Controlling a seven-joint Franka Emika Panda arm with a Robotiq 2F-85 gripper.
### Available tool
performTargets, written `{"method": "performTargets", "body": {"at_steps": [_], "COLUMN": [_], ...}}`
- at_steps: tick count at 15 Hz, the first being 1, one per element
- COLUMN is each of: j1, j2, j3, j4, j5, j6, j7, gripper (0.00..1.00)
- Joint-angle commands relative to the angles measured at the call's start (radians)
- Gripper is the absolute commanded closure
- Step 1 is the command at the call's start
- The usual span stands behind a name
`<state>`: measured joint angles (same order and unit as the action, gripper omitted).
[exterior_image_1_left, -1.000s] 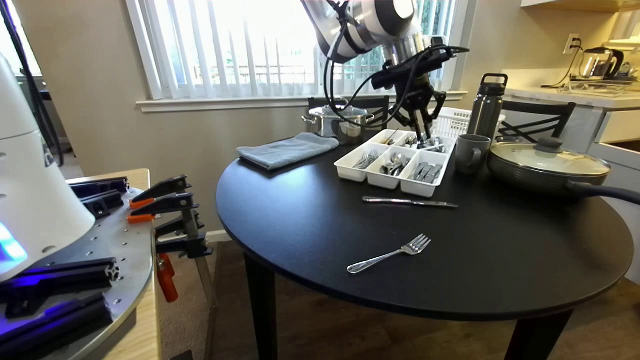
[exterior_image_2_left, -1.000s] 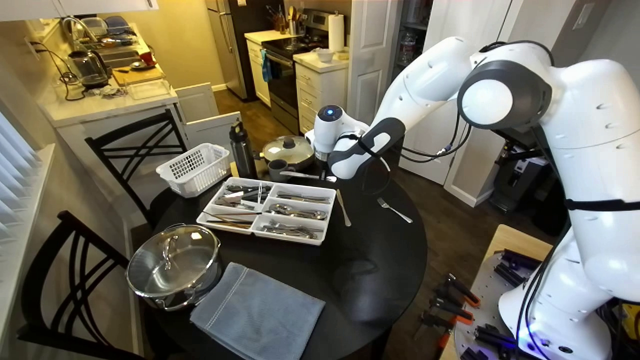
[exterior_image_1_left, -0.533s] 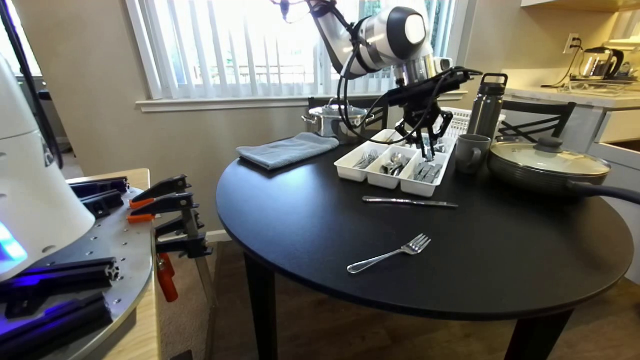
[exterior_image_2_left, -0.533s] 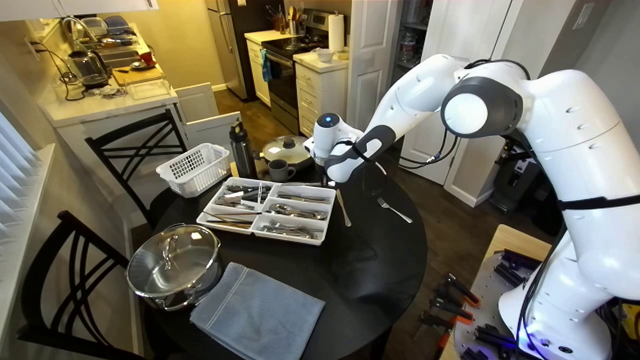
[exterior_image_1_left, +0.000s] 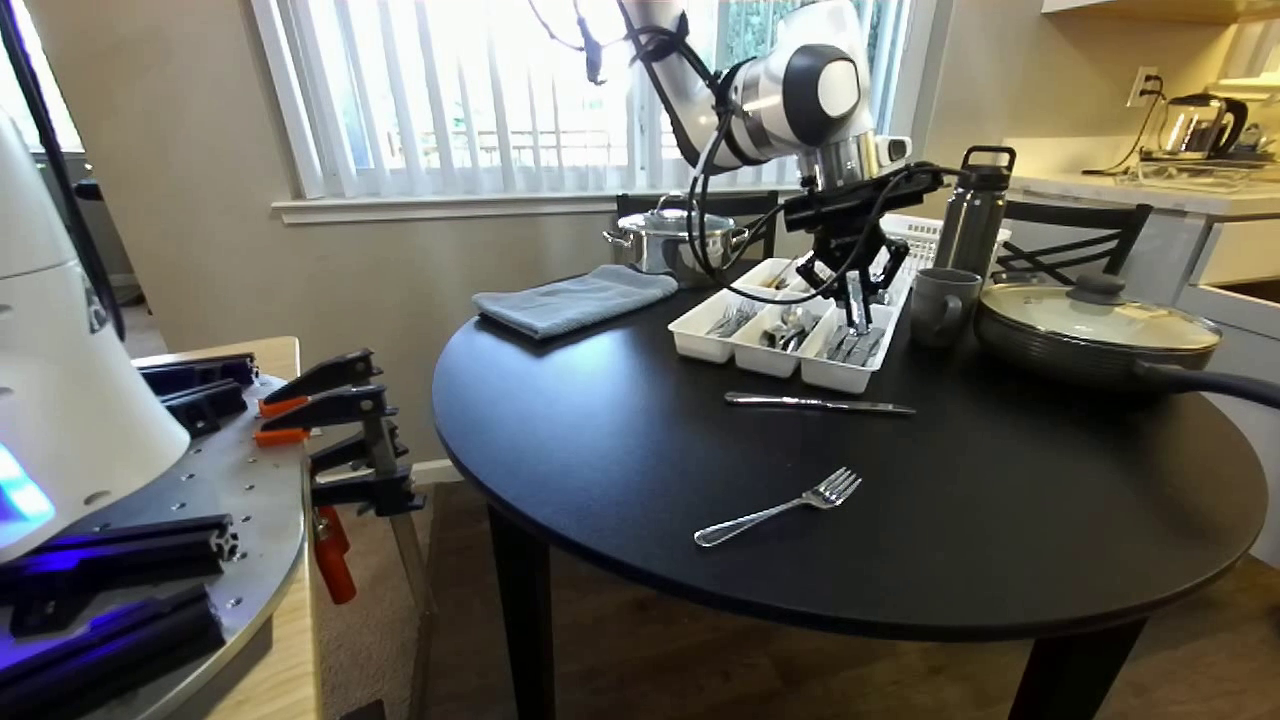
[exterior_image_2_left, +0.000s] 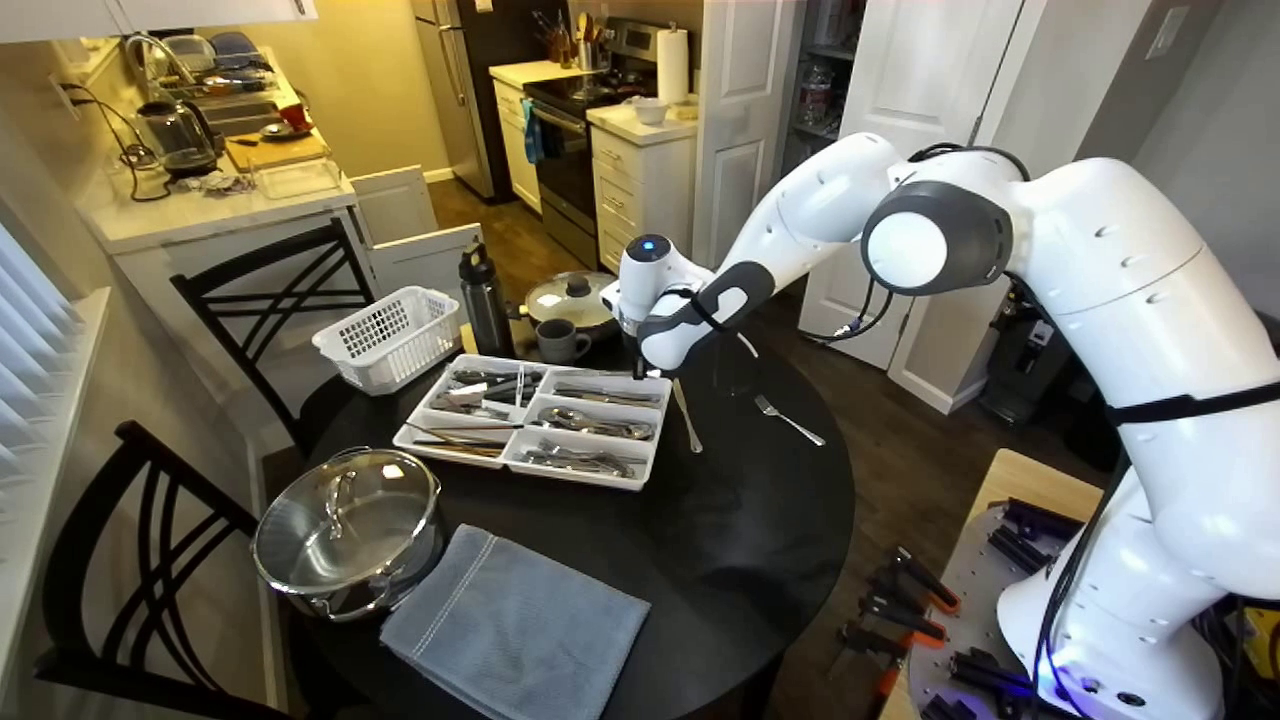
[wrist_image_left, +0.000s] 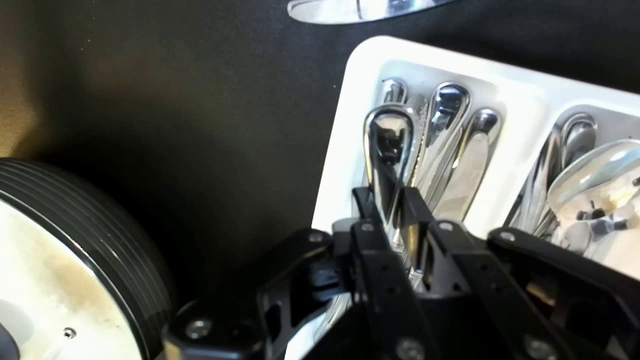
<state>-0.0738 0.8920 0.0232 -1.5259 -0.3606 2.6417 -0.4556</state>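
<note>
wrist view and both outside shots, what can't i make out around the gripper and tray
Wrist view: most of the held utensil beyond its rounded end, hidden by the gripper.
Wrist view: rest of the loose knife, cut off by the top edge.
Wrist view: much of the lidded pan, cut off at left and bottom.
In an exterior view: part of the cutlery tray, behind the gripper.

In an exterior view: lidded pot (exterior_image_2_left: 345, 530), lower left; folded grey-blue cloth (exterior_image_2_left: 515, 625) (pale-stitched near one edge), bottom centre-left; white perforated basket (exterior_image_2_left: 420, 350), left of centre.
</note>
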Motion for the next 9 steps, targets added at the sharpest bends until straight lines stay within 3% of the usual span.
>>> {"method": "performTargets", "body": {"at_steps": [1,2,3,6,9], "j1": [-0.012,-0.015,-0.011,-0.01,-0.006], "j2": [0.031,0.035,0.037,0.005,-0.089], "j3": [0.02,0.025,0.022,0.022,0.027], "j4": [0.067,0.076,0.081,0.046,-0.062], "j5": [0.055,0.064,0.072,0.086,0.113], "j6": [-0.065,-0.077,-0.085,-0.073,-0.037], "j7": [-0.015,-0.024,-0.016,0.0,0.058], "gripper": [0.96,0.59,0.58,0.41,0.2]}}
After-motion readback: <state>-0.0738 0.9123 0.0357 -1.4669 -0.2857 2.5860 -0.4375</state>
